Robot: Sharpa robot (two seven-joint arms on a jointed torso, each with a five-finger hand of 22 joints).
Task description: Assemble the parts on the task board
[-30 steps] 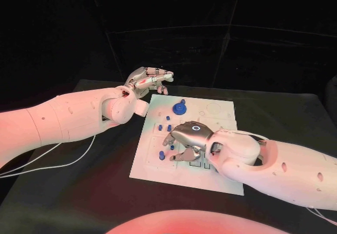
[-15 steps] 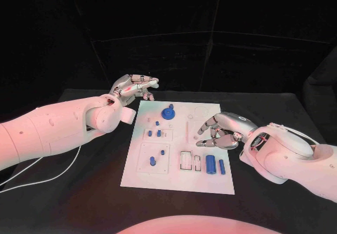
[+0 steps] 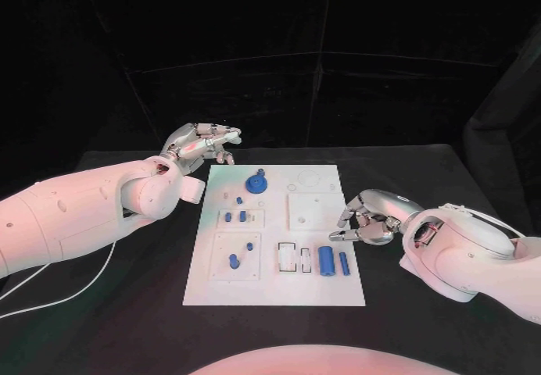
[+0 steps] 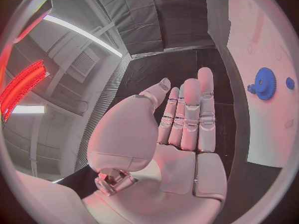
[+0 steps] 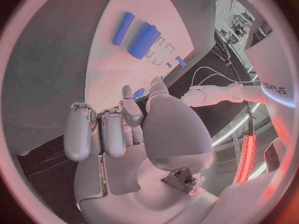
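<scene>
**Blue parts waiting on the white board while both hands are hovering off its edges**

Blue pieces are lying scattered over the task board [image 3: 321, 289], which is sitting flat on the black table [image 3: 428, 164]. A blue gear [image 3: 257, 184] is standing near the board's far edge, small blue pegs [image 3: 234, 216] are sitting on the board's left side, and a thick blue cylinder [image 3: 326, 260] with a slimmer blue rod [image 3: 344, 263] beside it is lying near the board's right edge.

The right hand [image 3: 367, 219] is hanging just beside that right edge, close to the cylinder, with its fingers curled inward around nothing. The left hand [image 3: 203, 142] is poised off the board's far left corner, near the gear, fingers loosely bent and carrying nothing; its wrist view shows them lying straight and close together.

The step in hand is likely picking the cylinder. Doing it well is probably meaning uncurling the fingers first, coming down over the cylinder's middle, and pinching across its width so the neighbouring rod is not getting nudged or rolled.
</scene>
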